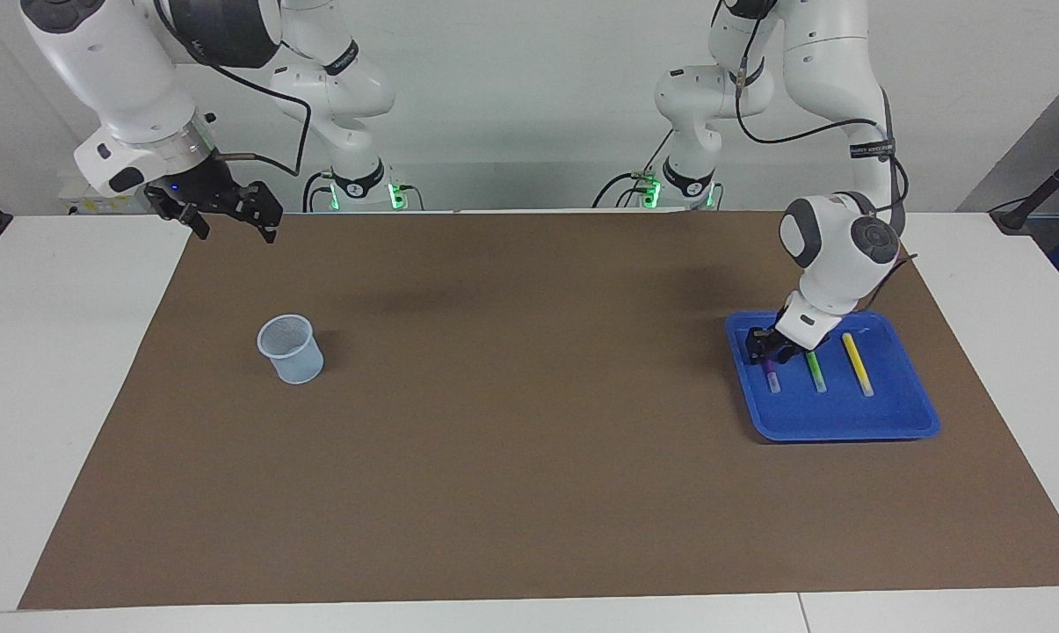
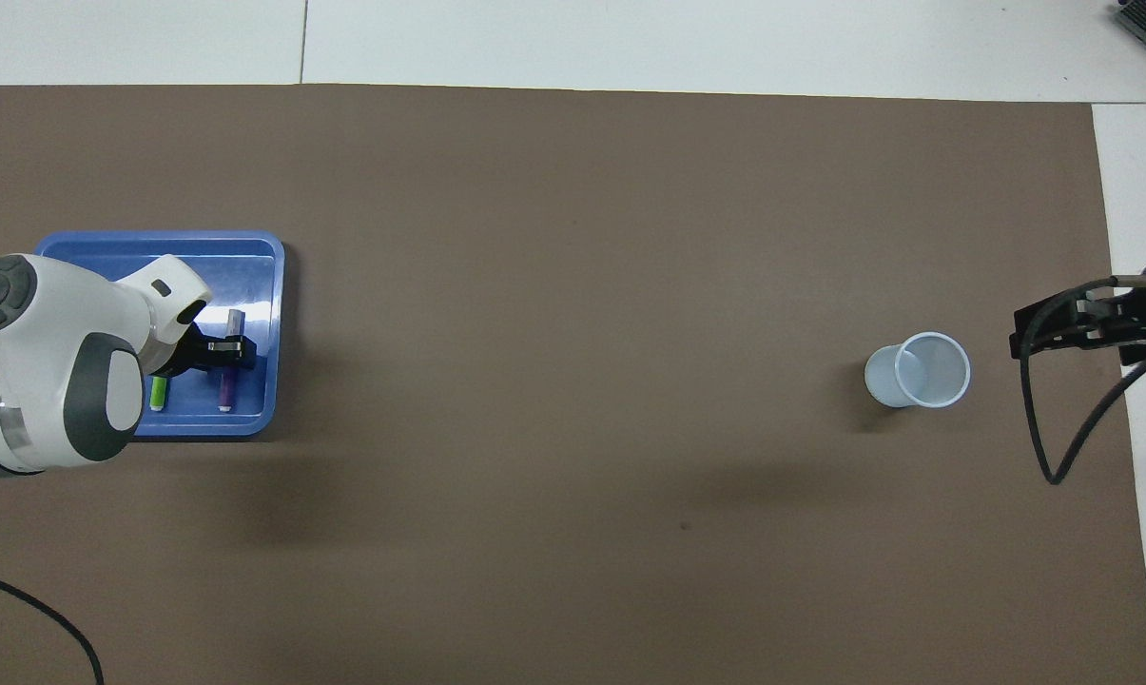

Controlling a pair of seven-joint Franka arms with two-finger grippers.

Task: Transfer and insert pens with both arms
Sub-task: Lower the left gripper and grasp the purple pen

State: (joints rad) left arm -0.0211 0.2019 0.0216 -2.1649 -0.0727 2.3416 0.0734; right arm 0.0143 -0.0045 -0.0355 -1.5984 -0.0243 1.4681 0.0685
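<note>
Three pens lie side by side in a blue tray [image 1: 845, 422] [image 2: 249, 257] at the left arm's end of the table. They are the purple pen [image 1: 772, 380] [image 2: 226, 388], the green pen [image 1: 816, 371] [image 2: 158, 392] and the yellow pen [image 1: 857, 363]. My left gripper [image 1: 771, 352] [image 2: 225, 354] is down in the tray, right at the purple pen's middle. Its wrist hides the yellow pen in the overhead view. My right gripper [image 1: 235, 224] [image 2: 1077, 323] waits open and empty, raised over the mat's edge near the right arm's base.
A pale translucent cup [image 1: 292, 350] [image 2: 920, 371] stands upright on the brown mat [image 1: 529, 440] toward the right arm's end. A black cable [image 2: 1058, 428] loops down from the right wrist beside the cup.
</note>
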